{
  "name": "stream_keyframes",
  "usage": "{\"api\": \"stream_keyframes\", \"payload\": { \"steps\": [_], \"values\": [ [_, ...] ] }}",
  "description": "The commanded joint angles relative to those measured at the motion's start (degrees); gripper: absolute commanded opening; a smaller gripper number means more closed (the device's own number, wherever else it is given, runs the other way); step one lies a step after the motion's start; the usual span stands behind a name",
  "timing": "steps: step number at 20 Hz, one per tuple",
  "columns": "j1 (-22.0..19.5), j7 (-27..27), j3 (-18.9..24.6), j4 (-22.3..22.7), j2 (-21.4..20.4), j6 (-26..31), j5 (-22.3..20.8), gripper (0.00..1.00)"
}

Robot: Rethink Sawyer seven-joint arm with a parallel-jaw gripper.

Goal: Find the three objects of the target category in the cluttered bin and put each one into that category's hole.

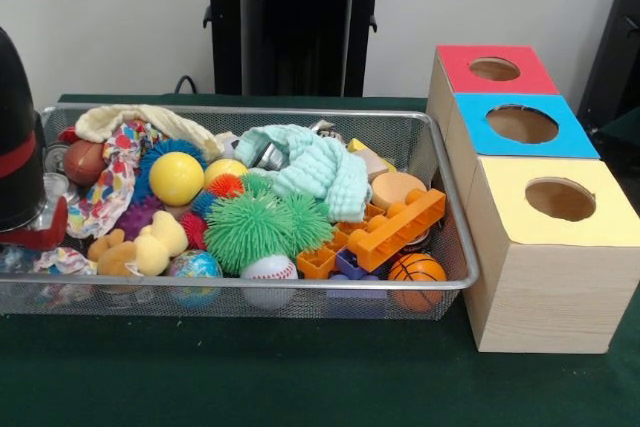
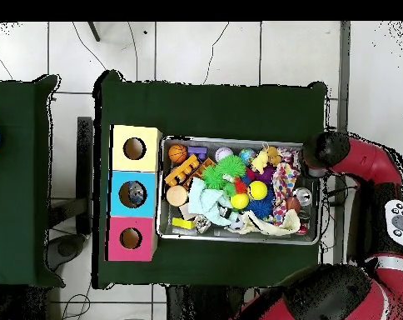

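Note:
The wire mesh bin (image 1: 455,247) is full of toys and cloth; it also shows in the overhead view (image 2: 161,187). I cannot pick out any see-through water bottle in the clutter; any there are hidden. My arm's black and red end (image 1: 15,147) stands over the bin's left end, which is its right end in the overhead view (image 2: 324,154). The gripper below it is hidden by the arm and the clutter. The blue-panel hole (image 1: 522,124) is the middle one in the wooden box. From overhead something pale shows inside the blue-panel hole (image 2: 132,193).
The red-panel hole (image 1: 494,69) and the yellow-panel hole (image 1: 560,199) flank the blue one. In the bin lie a green spiky ball (image 1: 250,227), a yellow ball (image 1: 176,178), a mint cloth (image 1: 315,167), orange bricks (image 1: 400,227) and silver cans (image 1: 55,159).

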Motion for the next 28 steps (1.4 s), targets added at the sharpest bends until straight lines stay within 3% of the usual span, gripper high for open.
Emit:
{"api": "stream_keyframes", "payload": {
  "steps": [1, 3, 4, 7, 9, 17, 23, 28],
  "values": [
    [0.02, -16.53, 2.19, -8.08, 1.75, -4.28, -7.09, 1.00],
    [0.84, -15.17, 1.22, -9.74, 2.17, -3.90, -8.05, 1.00],
    [1.32, -14.22, 0.91, -10.83, 2.54, -2.96, -8.91, 0.00],
    [1.77, -12.73, 0.23, -12.07, 3.08, -3.23, -10.03, 0.00],
    [1.32, -15.41, 0.96, -11.44, 2.81, -2.46, -10.33, 0.00],
    [1.93, -9.98, 0.34, -8.17, 1.16, -0.83, -8.74, 0.00],
    [2.73, -7.29, -0.33, -2.48, -2.14, 0.73, -6.40, 0.00],
    [3.31, -4.36, 0.54, 5.70, -6.76, 0.62, -2.86, 0.00]
  ]
}}
